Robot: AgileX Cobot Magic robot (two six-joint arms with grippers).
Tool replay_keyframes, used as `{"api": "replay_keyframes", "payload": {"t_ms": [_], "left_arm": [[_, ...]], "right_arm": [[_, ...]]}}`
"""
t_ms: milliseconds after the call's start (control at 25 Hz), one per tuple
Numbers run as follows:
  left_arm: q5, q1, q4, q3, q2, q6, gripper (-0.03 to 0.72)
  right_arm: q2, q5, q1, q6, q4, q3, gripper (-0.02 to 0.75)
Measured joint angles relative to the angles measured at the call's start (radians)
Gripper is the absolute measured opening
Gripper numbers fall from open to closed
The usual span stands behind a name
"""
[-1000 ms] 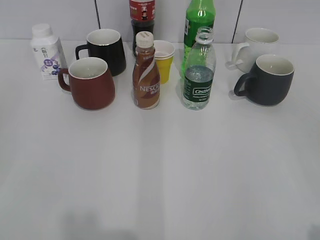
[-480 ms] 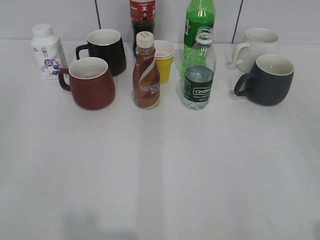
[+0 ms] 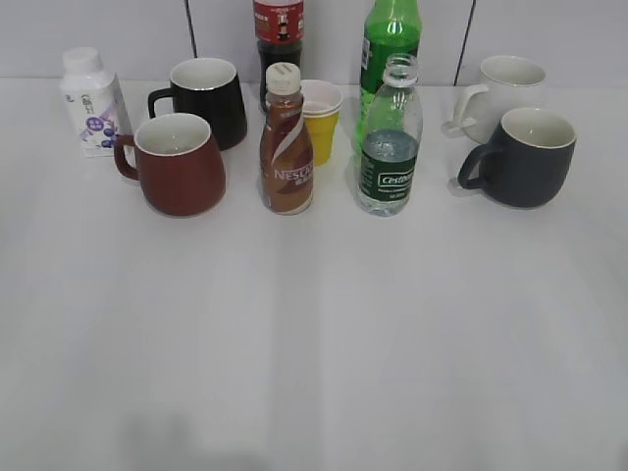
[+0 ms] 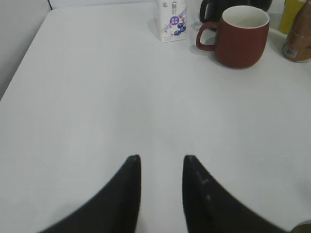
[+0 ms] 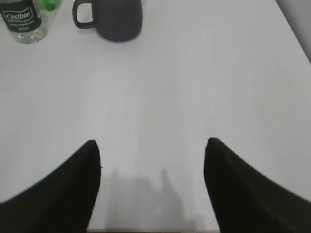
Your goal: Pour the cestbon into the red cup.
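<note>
Nothing shifted since earlier: cestbon (image 3: 390, 137) upright right of Nescafe bottle (image 3: 287, 142), red cup (image 3: 180, 163) leftward; my right gripper (image 5: 151, 182) wide apart, left gripper (image 4: 162, 187) narrowly parted, both empty; best approach: grasp label band squarely, level.

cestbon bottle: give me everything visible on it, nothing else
The cestbon is a small clear plastic bottle, uncapped, standing upright on the white table. A dark green label with white lettering wraps its lower body; water shows up to roughly the label's top. It stands in the front row, right of the brown Nescafe bottle and directly in front of the taller green soda bottle. No gripper touches it. The right wrist view catches only its labelled base.
</note>
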Motion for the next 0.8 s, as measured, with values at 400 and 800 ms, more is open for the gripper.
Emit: {"api": "replay_keyframes", "payload": {"t_ms": [400, 800], "left_arm": [[0.0, 0.0, 0.0, 0.0, 0.0, 0.0, 0.225], [0.0, 0.0, 0.0, 0.0, 0.0, 0.0, 0.225]], "right_arm": [[-0.002, 0.0, 0.0, 0.0, 0.0, 0.0, 0.502], [-0.002, 0.0, 0.007, 0.001, 0.0, 0.0, 0.502]]}}
